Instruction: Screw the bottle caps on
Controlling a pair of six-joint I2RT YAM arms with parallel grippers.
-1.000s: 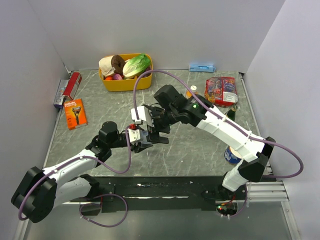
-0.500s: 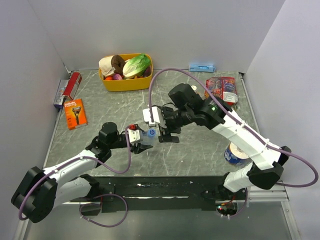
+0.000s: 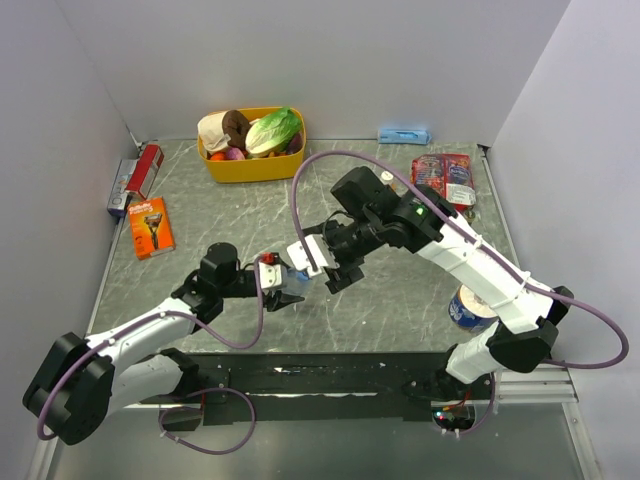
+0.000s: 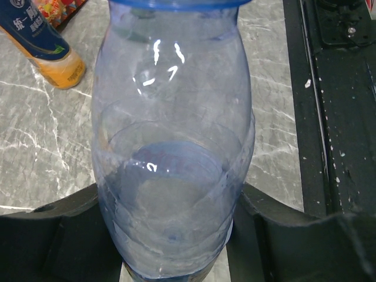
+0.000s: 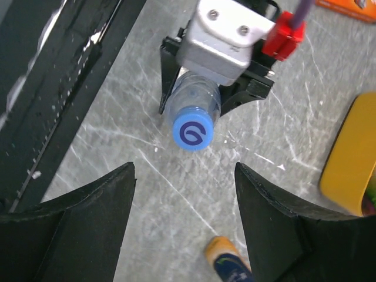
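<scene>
1. Near the middle of the table [image 3: 400,300], between the two arms, we see the water bottle [image 4: 176,147] held off the surface by the left gripper [image 4: 173,235]. Its fingers [image 4: 64,229] are clenched on the lower body of the bottle from both sides.
2. On the neck sits the blue cap [image 5: 192,132]. We cannot tell whether it is already tight.
3. From the right wrist view we look almost straight onto the top of the cap, so the long axis of the bottle points toward the right gripper [image 5: 183,170].
4. The right fingers [image 5: 88,217] stand apart and grasp nothing. The cap lies just ahead of them, a little beyond the tips and near the middle line of the gap.
5. We judge that the right arm is the one to turn the cap: it must go forward along this axis, then close on the cap.
6. The orange bottle [image 5: 228,258] stands apart, closer to the right wrist.
</scene>
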